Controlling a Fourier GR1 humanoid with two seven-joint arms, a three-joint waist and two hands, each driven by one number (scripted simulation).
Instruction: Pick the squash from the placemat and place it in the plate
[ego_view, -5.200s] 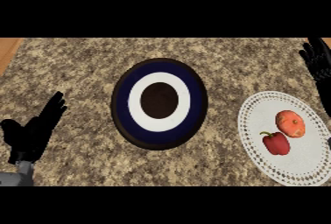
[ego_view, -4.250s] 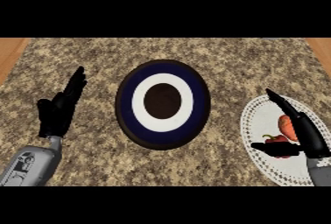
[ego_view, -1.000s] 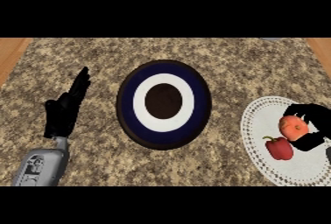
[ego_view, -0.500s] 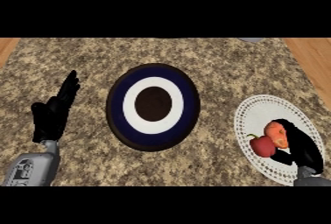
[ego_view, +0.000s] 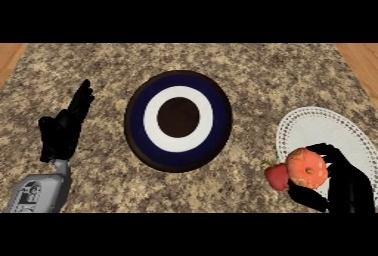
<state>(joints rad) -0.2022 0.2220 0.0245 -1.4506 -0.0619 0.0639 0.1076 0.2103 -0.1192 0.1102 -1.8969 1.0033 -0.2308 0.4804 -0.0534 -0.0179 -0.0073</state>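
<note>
The orange squash (ego_view: 306, 167) is in my right hand (ego_view: 341, 186), whose fingers curl round it at the lower right. It hangs above the left edge of the white lacy placemat (ego_view: 325, 132). A red bell pepper (ego_view: 277, 177) shows just left of the squash, partly hidden behind it. The plate (ego_view: 179, 120), dark blue with a white ring and a dark centre, lies in the middle of the counter, to the left of the squash. My left hand (ego_view: 65, 127) stands open at the left, fingers up, resting.
The speckled stone counter (ego_view: 103, 65) fills the view. Strips of wood show at the far left (ego_view: 9, 57) and far right (ego_view: 362, 57) upper edges.
My right hand closed round the squash on the placemat and has lifted it, carrying it left to the mat's edge. The view shifted a little. The left hand stayed put.
</note>
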